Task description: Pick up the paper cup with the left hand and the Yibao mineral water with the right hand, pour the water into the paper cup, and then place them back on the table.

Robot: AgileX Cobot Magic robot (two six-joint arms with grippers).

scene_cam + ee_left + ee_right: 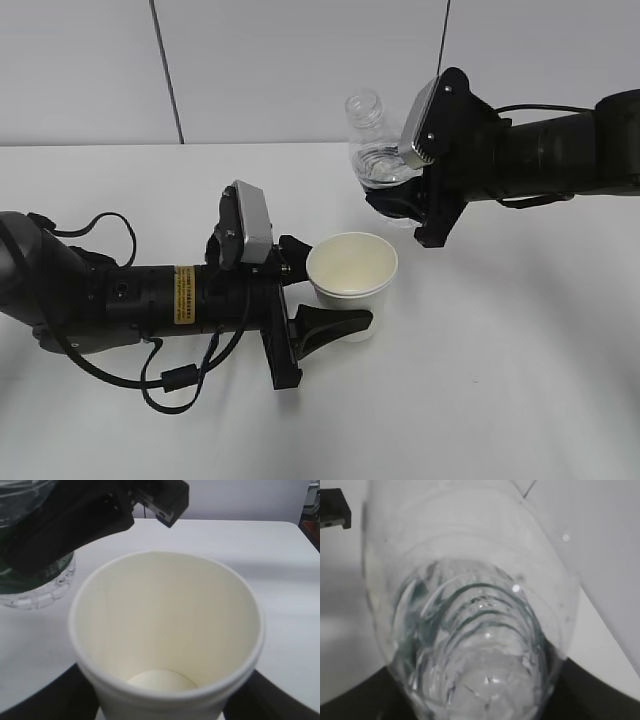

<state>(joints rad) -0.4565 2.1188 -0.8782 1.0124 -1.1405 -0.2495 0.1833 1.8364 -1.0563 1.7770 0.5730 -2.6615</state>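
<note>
My left gripper is shut on the paper cup, one finger on each side of its wall; the cup stands upright, mouth up. In the left wrist view the cup fills the frame, its cream bottom showing, with dark fingers at both lower corners. My right gripper is shut on the lower body of the Yibao mineral water, capless neck up and leaning slightly left, just behind and right of the cup. In the right wrist view the clear bottle sits between the jaws. No label shows.
The white table spreads around both arms, with a grey panelled wall behind. The right arm's wrist hangs behind and to the right of the cup. A cable loops under the left arm.
</note>
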